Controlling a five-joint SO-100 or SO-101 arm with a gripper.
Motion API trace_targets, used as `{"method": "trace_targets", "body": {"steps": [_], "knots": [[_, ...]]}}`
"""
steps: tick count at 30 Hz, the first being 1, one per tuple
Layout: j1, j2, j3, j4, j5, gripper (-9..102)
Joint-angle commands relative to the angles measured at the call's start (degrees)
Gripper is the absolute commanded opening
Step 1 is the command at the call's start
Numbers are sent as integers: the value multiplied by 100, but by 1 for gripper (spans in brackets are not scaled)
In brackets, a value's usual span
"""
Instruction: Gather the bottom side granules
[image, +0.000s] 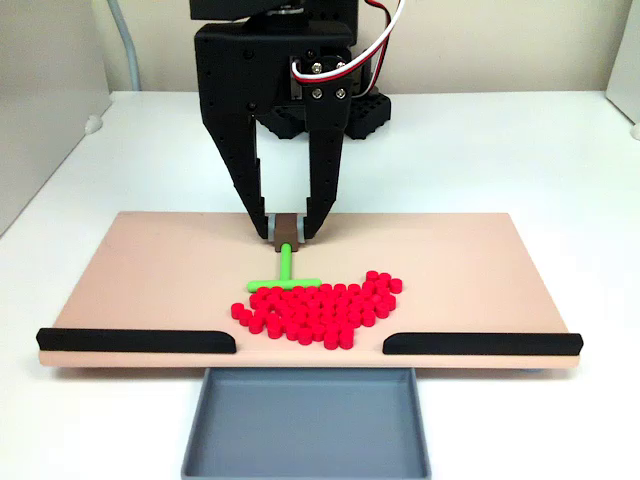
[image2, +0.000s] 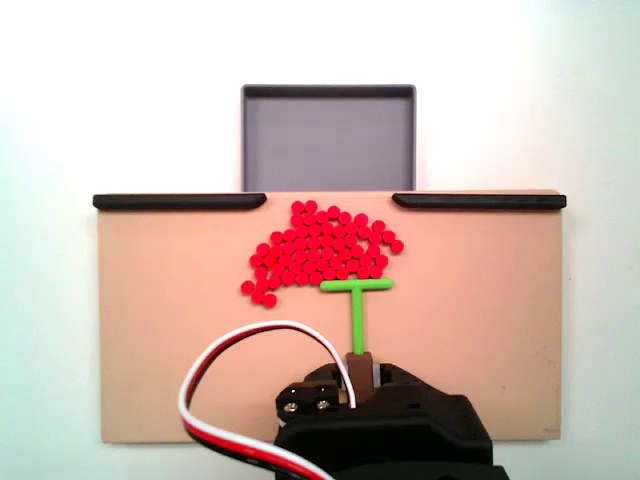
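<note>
White worktop (image: 520, 150), matte, evenly lit; pale wall behind it in a fixed view, plus a grey panel (image: 45, 90) at the left edge of that view

Landmark: tan board (image: 150, 270) lying flat on the worktop. Everything below is relative to it

- Two black rails (image: 135, 340) run along the board's front edge, one per side, with a gap between them at the middle
- Grey tray (image: 305, 425) sits on the worktop just off that front edge, lined up with the gap, touching or nearly touching the board
- Granules (image: 315, 308) are red, packed in one loose cluster on the board's middle, just behind the rail gap; the cluster's edge reaches close to the gap. In a fixed view from above (image2: 320, 248) a few trail off to the left of the cluster
- Green T-stick (image: 286, 268) lies on the board behind the cluster, crossbar against the granules' rear edge, stem pointing at the board's back edge
- Brown block (image: 288, 230) caps the stem's far end, near the board's back edge
- Gripper (image: 289, 232) is black and points down over the board's rear half; fingers narrow, clamped on the brown block from both sides. Red/white/black cable (image2: 230, 370) loops off the arm
</note>
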Motion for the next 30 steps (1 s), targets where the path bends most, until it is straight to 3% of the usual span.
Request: {"method": "trace_targets", "body": {"steps": [1, 22, 30], "knots": [[-44, 35, -9, 18, 114, 0], [-255, 1450, -545, 1635, 563, 0], [-747, 1222, -800, 1670, 1072, 0]]}}
